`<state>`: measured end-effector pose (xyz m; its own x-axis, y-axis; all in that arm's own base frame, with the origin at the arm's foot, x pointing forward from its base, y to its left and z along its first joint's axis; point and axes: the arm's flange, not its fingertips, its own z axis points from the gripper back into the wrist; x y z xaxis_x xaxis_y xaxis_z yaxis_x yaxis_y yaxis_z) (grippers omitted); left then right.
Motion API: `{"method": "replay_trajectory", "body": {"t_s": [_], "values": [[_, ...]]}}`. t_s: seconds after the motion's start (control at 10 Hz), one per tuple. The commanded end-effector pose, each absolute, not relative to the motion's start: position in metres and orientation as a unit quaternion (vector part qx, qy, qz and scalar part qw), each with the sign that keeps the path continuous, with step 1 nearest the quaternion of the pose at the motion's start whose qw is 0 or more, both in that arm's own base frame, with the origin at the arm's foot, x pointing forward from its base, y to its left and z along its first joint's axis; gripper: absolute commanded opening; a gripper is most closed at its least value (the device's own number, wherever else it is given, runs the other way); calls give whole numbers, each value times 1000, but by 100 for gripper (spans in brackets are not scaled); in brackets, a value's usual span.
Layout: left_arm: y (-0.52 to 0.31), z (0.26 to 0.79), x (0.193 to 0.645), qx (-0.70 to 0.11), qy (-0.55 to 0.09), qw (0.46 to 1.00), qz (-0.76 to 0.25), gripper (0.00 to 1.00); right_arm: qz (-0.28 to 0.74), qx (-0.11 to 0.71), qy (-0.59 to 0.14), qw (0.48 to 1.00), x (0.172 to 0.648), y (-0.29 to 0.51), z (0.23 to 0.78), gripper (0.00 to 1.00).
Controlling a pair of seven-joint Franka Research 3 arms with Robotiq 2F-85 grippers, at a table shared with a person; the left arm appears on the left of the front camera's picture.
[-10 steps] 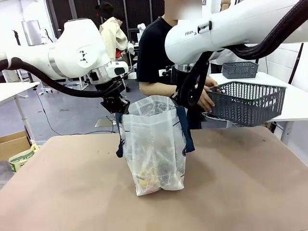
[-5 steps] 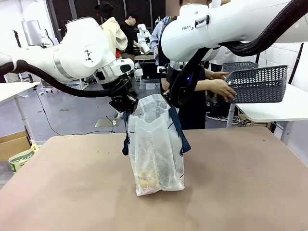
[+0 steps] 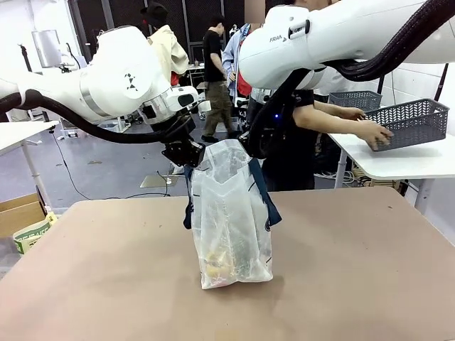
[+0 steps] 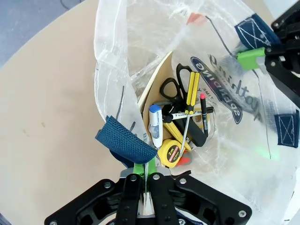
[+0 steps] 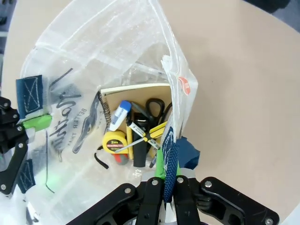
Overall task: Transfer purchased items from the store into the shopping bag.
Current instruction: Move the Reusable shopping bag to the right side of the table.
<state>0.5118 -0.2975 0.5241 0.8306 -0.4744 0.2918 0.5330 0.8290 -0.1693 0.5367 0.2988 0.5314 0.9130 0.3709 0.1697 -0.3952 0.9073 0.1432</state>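
Note:
The shopping bag (image 3: 231,213) stands upright mid-table, translucent, with navy straps. My left gripper (image 3: 186,153) is shut on its left rim by a strap, and my right gripper (image 3: 256,142) is shut on the right rim. From above, the left gripper (image 4: 146,176) pinches plastic beside a blue strap (image 4: 124,140). The right gripper (image 5: 164,180) clamps rim and strap together. The purchased items (image 4: 180,122) lie at the bottom: a yellow tape measure (image 5: 115,141), black scissors (image 5: 154,107), a screwdriver, a marker, a glue stick and a notebook.
The person's hand (image 3: 373,131) rests on a dark grey lattice basket (image 3: 409,121) on the white side table (image 3: 398,158) at the far right. A second basket (image 3: 354,99) stands behind it. A cardboard box (image 3: 21,213) sits on the floor at left. Bare brown tabletop (image 3: 355,277) surrounds the bag.
The person carried the basket away from the bag, rightward onto the white side table. My left gripper shifted right, so the bag's mouth is narrower. Both grippers kept their hold.

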Motion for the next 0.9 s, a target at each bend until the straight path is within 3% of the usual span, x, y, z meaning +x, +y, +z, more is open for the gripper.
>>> {"method": "replay_trajectory", "body": {"t_s": [0.0,0.3,0.6,0.8], "values": [[-307,530,510,-113,-105,972,-176,0,111,123,-49,985,534,307,539,0],[-306,537,497,-118,-92,988,-50,0,22,128,-20,991,522,313,542,0],[-302,528,502,-135,-70,986,-65,0,1,92,-24,995,520,317,540,0],[-300,535,502,-123,-87,987,-50,0,10,114,-18,993,522,313,536,0]]}}
